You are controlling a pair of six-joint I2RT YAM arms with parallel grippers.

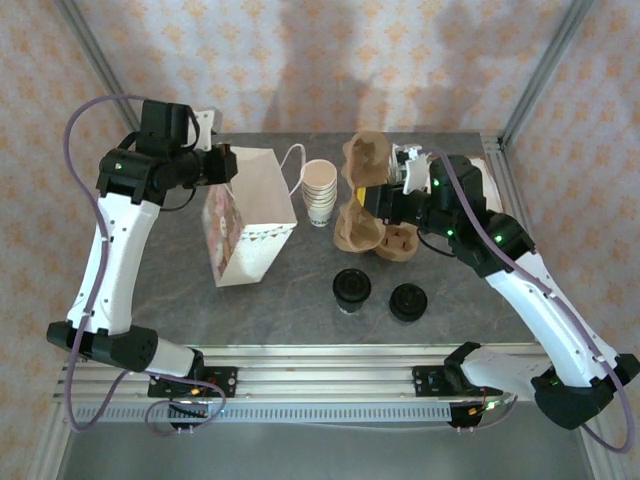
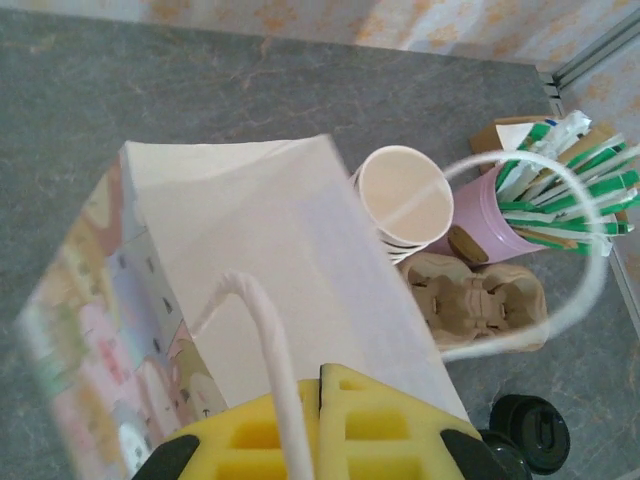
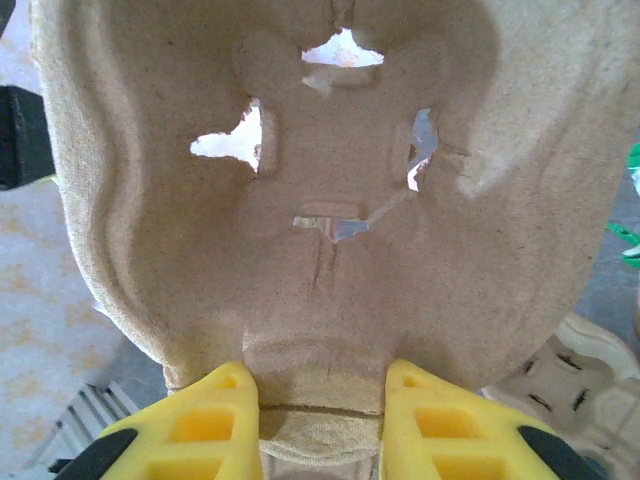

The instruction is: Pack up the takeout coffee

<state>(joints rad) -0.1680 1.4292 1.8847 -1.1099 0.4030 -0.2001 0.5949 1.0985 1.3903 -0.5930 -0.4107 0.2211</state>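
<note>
Grey stone-look table (image 1: pixel 300 320) inside a metal frame, patterned wall behind; posts at the far corners, a slotted rail along the near edge. Open room: a bare strip along the front, plus the left side beyond the paper bag (image 1: pixel 250 215).

Far middle and right are crowded. A stack of lidless cups (image 1: pixel 320 190) stands just beside the bag, and more carriers (image 1: pixel 400 242) lie right of it.

- Left gripper (image 2: pixel 315 400): fingers closed on the bag's white handle (image 2: pixel 265 340), at the bag's far end.
- Right gripper (image 3: pixel 320 400): fingers clamped on the rim of a brown cup carrier (image 3: pixel 330 200), which the top view shows held up on edge between the cups and the arm.

Hard to make out:
- Whether the bag's mouth is open, cannot tell.
- Held carrier blocks nearly all of the right wrist view.
- Pink holder of green-striped straws (image 2: pixel 500 220) is partly cut off behind the loop handle.

Takeout coffee (image 1: pixel 352 288): stands upright on bare table, in front of the carriers, right of the bag and apart from it, near a low pile of black lids (image 1: pixel 408 301). Round black lid on top; from above the lid hides most of the cup
</note>
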